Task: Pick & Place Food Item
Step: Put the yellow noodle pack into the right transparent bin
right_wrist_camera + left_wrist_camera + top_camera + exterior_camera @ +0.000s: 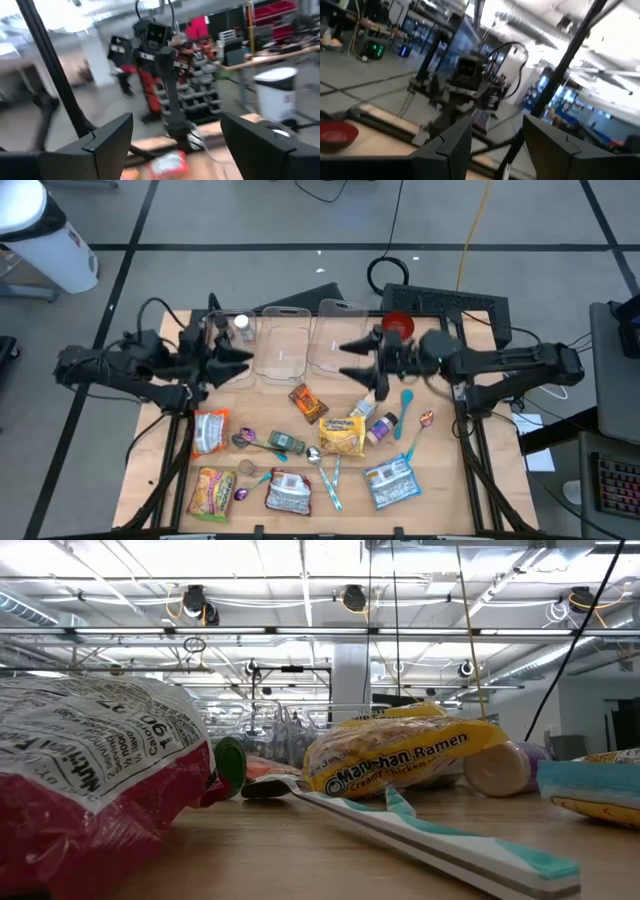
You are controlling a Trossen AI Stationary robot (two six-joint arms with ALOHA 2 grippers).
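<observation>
Nearest the low camera lies a red-and-white snack bag [90,790], filling the frame's left; behind it a teal-and-white utensil handle [440,845] runs across the wooden counter [445,480], then the yellow Maruchan ramen packet [410,758].

From above, three clear plastic containers [282,345] sit at the counter's far edge between the arms. The food items are scattered over the near half: the ramen packet [342,434] near the centre, a brown snack wrapper [307,402] just beyond it, bags along the near edge [215,490], and spoons [318,462] among them.

The left hand [240,355] hovers beside the containers, fingers [447,145] apart and holding nothing. The right hand [352,360] hovers opposite, fingers [107,135] spread wide, also empty. No item is selected yet.

Risks, as judged: the items lie crowded and partly touching, so a descending hand may catch a neighbouring spoon or packet; slick, flat wrappers may slip from the fingers; the two hands sit close across the containers and could collide if both move inward.
</observation>
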